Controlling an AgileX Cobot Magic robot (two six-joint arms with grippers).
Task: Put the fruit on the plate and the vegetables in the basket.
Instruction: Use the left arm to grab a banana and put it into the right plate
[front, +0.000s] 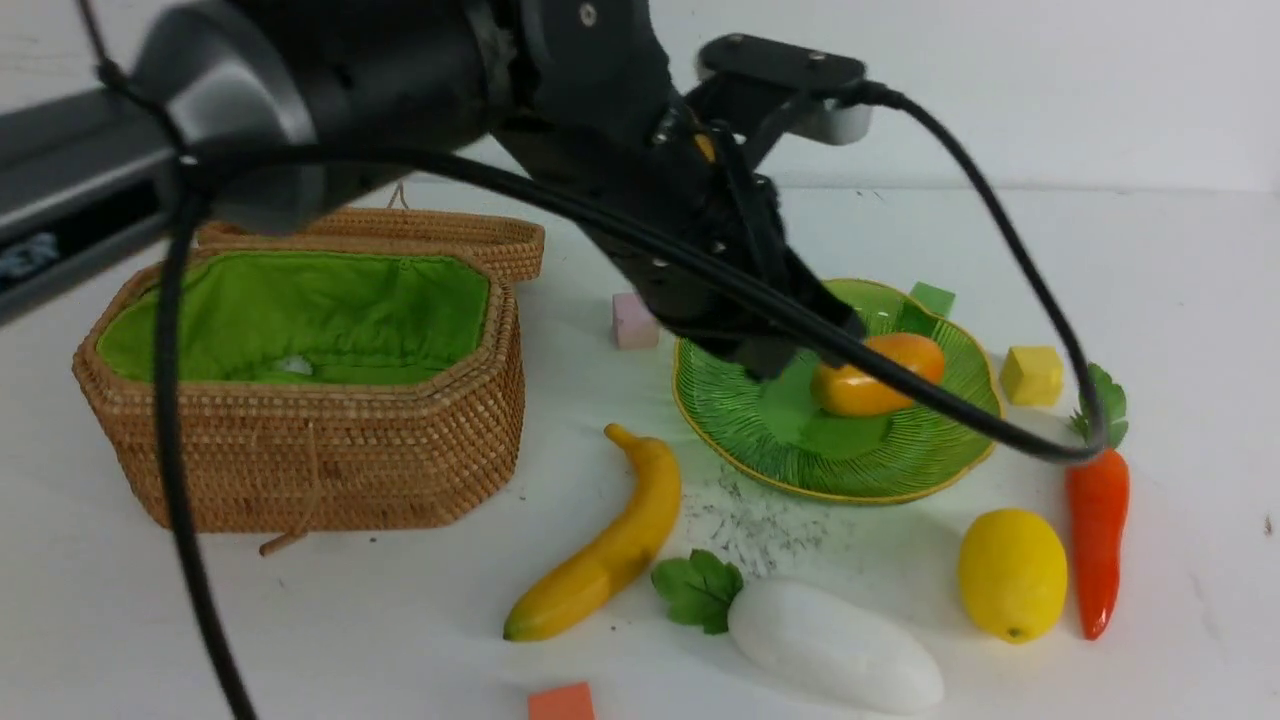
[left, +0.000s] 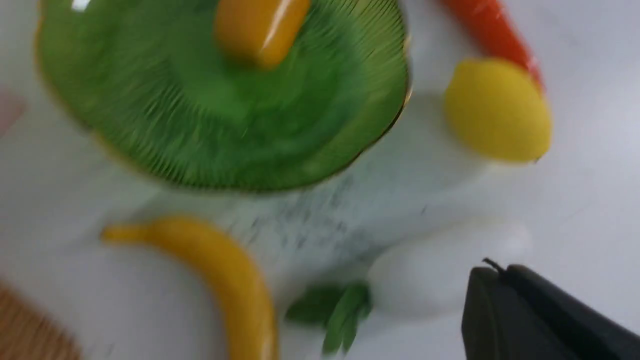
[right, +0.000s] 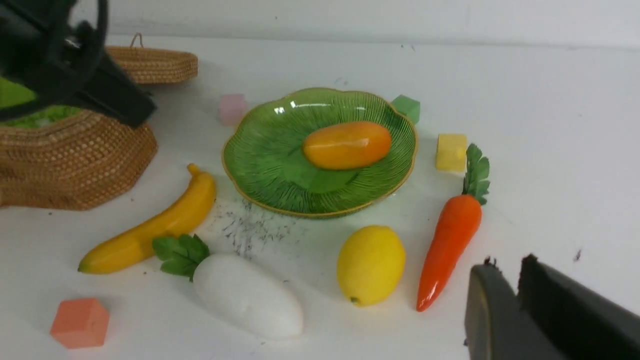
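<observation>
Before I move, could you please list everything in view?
Table: one, white, underneath
Basket: one, tan, left
Lid: one, tan, behind basket
Patch: one, whitish, inside basket
Plate: one, green, middle
Mango: one, orange, on plate
Banana: one, yellow, beside radish
Radish: one, white, before plate
Lemon: one, yellow, left of carrot
Carrot: one, orange, right
Cubes: four; pink, green, yellow round plate, salmon nearest
Left arm: one, dark, across scene
Left claw: one, black, shut, aloft
Right claw: one, gray, parted, aloft

front camera looking forward and down across the counter (front: 1200, 560) from between the arms, left wrist camera peering closely down on the plate (left: 300, 165), right wrist camera facing forward and down from farther back, all three sharing plate, banana (front: 600, 560) and lemon (front: 1012, 575)
</observation>
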